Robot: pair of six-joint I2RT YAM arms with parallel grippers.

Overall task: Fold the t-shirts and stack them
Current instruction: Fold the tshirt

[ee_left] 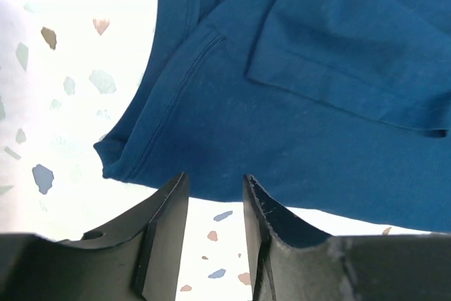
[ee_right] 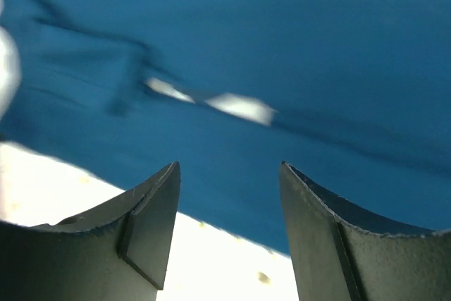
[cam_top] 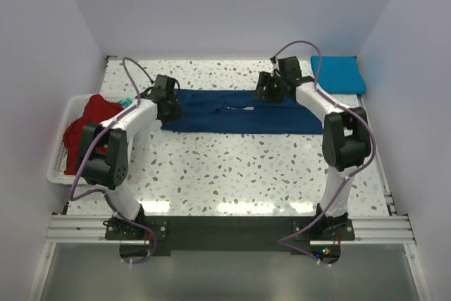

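A navy blue t-shirt [cam_top: 239, 119] lies flat on the speckled table, folded into a long band running left to right. Over its left end hovers my left gripper [cam_top: 169, 107], open, with bare table showing between its fingers [ee_left: 215, 181] and the shirt's hem [ee_left: 282, 103] just past the tips. At the band's far edge, right of the middle, my right gripper [cam_top: 268, 89] is open wider and holds nothing [ee_right: 229, 170]; blue cloth [ee_right: 282, 68] fills its view. A turquoise-blue t-shirt [cam_top: 338, 74] lies folded at the back right.
A white slatted basket [cam_top: 60, 167] stands at the left table edge with a red t-shirt [cam_top: 88, 128] heaped in it and a bit of teal cloth [cam_top: 125, 102] at its far corner. White walls close in the table on three sides.
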